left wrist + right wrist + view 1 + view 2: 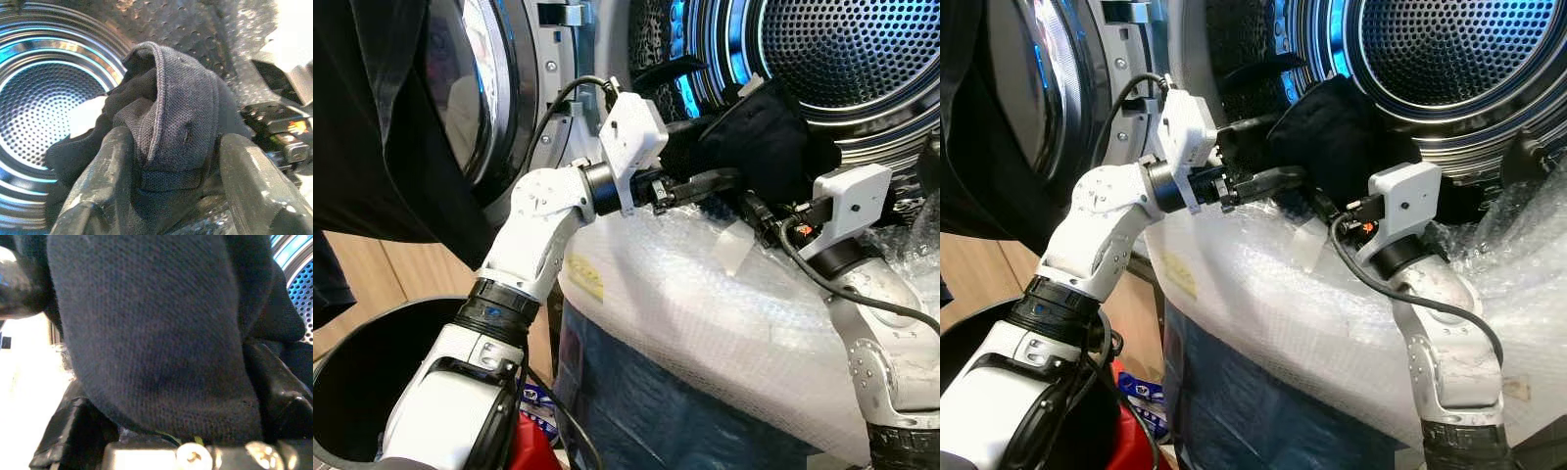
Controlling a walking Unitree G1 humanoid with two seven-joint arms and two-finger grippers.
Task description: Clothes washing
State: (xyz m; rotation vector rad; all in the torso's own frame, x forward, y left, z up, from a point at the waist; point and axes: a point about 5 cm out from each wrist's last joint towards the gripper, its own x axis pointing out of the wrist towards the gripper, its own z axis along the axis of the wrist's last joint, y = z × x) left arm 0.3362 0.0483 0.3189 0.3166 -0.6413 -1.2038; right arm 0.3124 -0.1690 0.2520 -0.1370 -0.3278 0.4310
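**Black garment at the washer's mouth between the open fingers of both grippers**

Black knit cloth is bunched between the two fingers of the left gripper [171, 161], which are open around a thick fold of the dark garment [166, 112]; one finger [105, 176] is on each side of the fold. The right gripper [166, 431] meets the same garment from the opposite side, its fingers wide open around another thick wad of the cloth, which fills the space between them in the right wrist view.

Seen from the head, the garment [754, 137] sits just beyond both gripper tips, at the lip of the washing machine's opening. Directly behind it lies the perforated steel drum [857, 49], lit blue around its rim. Below the grippers and the forearms, a sheet of bubble wrap [705, 313] covers a bulky blue object. Off to the left gripper's outer side stands the open washer door [480, 78], with dark fabric [372, 127] hanging in front of it. Lower down, beside the left arm, is a dark round basket [352, 392].
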